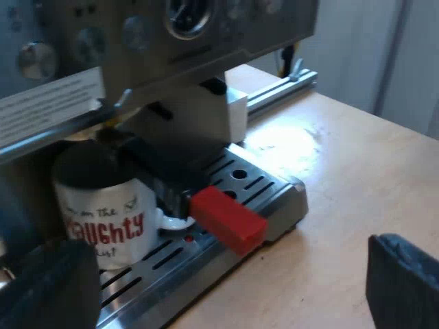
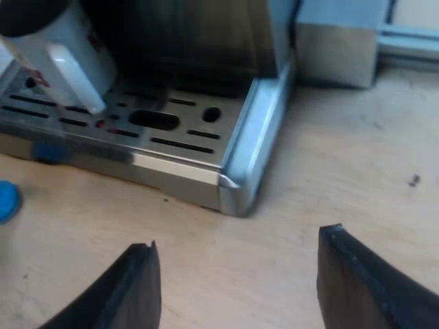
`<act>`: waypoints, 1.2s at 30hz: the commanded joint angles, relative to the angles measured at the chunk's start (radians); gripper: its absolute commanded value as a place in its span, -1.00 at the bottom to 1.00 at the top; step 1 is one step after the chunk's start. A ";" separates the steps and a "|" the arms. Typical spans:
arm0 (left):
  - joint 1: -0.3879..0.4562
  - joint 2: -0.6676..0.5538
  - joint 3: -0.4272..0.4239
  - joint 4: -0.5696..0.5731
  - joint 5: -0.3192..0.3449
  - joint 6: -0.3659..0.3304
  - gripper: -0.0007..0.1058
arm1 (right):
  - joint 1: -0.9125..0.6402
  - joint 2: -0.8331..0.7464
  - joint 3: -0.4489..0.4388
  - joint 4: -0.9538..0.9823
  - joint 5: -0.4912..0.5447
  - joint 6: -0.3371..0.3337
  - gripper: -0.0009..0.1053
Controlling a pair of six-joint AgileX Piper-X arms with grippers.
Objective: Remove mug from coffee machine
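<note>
A white mug [image 1: 103, 219] with red lettering stands on the espresso machine's slotted drip tray [image 1: 240, 181], under the locked-in metal holder whose dark handle ends in a red tip [image 1: 228, 219]. The mug's white handle [image 1: 171, 221] sits just beneath that red end. My left gripper [image 1: 226, 295] is open, its black fingers [image 1: 401, 284] wide apart just before the tray's edge, short of the mug. In the right wrist view the mug [image 2: 65, 48] and its handle [image 2: 75, 79] stand on the tray [image 2: 178, 130]. My right gripper [image 2: 236, 288] hangs open over the wooden table, apart from the tray's corner.
The machine's control panel with a gauge and knobs [image 1: 185, 17] overhangs the mug. A blue object [image 2: 8, 200] lies on the table by the tray's edge. A metal rail [image 1: 281, 89] runs along the table beside the machine. Bare wooden table [image 1: 357, 178] stretches away from the tray.
</note>
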 commanded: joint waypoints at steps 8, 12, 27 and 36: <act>-0.005 0.047 0.157 -0.217 0.113 0.006 0.51 | 0.239 0.089 0.018 -0.227 0.020 -0.020 0.00; -0.005 0.049 0.209 -0.258 0.117 0.006 0.51 | 0.338 0.102 0.066 -0.318 0.122 -0.020 0.00; -0.005 0.049 0.298 -0.317 0.113 0.006 0.51 | 0.599 0.105 0.299 -0.686 0.329 0.025 0.00; -0.005 0.049 0.298 -0.300 0.108 0.006 0.51 | 0.607 0.105 0.352 -0.692 0.424 0.025 0.01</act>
